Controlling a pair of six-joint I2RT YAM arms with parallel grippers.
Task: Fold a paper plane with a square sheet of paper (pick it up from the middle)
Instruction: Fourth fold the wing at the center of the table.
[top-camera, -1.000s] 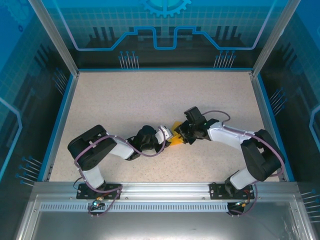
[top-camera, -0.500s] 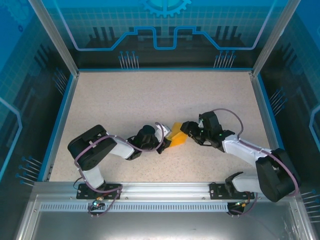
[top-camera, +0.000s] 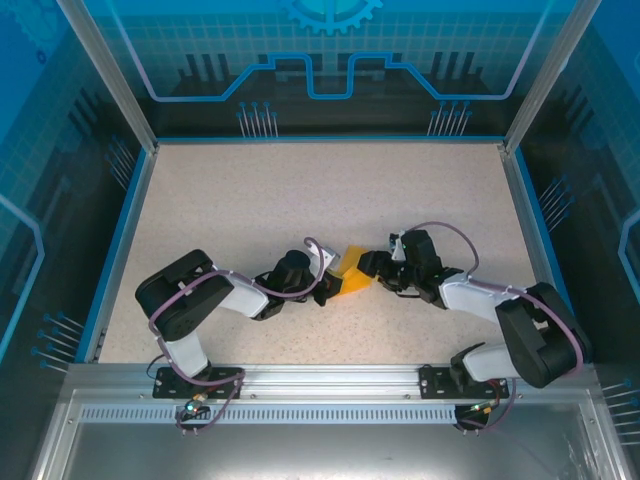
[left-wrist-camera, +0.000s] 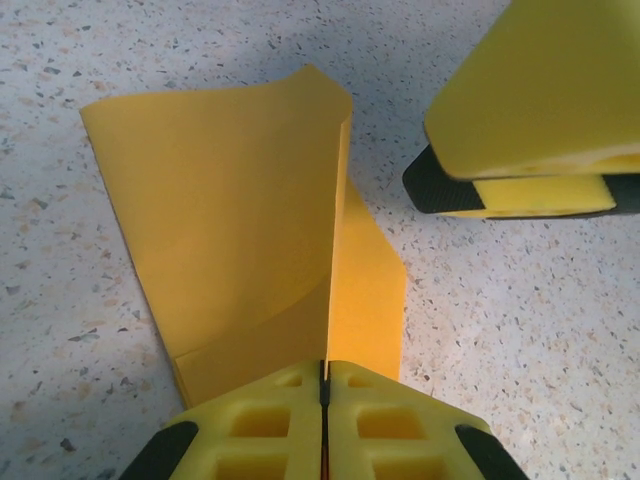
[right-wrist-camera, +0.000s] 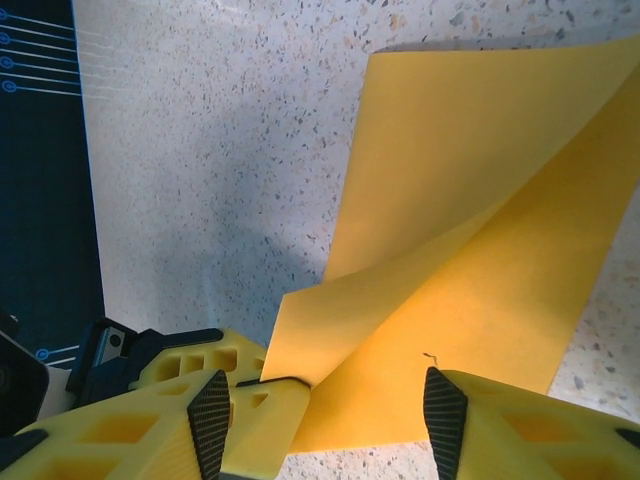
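The square sheet of paper (top-camera: 352, 275) is orange-yellow and folded into loose layers with a centre crease, lying mid-table between both grippers. My left gripper (left-wrist-camera: 325, 375) is shut on its crease, so one flap (left-wrist-camera: 230, 200) stands up and the other lies flat. In the top view the left gripper (top-camera: 328, 288) reaches the paper from the left. My right gripper (top-camera: 372, 266) comes in low from the right. Its jaws stand open in the right wrist view (right-wrist-camera: 328, 425), straddling the paper's near edge (right-wrist-camera: 480, 200) without pinching it. The left gripper's fingers (right-wrist-camera: 255, 400) show beside it.
The speckled table (top-camera: 300, 190) has a raised blue rim (top-camera: 120, 250) on the left and back, with metal posts at the corners. A dark wall panel (right-wrist-camera: 40, 150) borders the table in the right wrist view. Both arm bases sit at the near edge.
The right gripper opened its jaws wider and shifted slightly, staying by the paper. The left gripper stayed shut on the crease.
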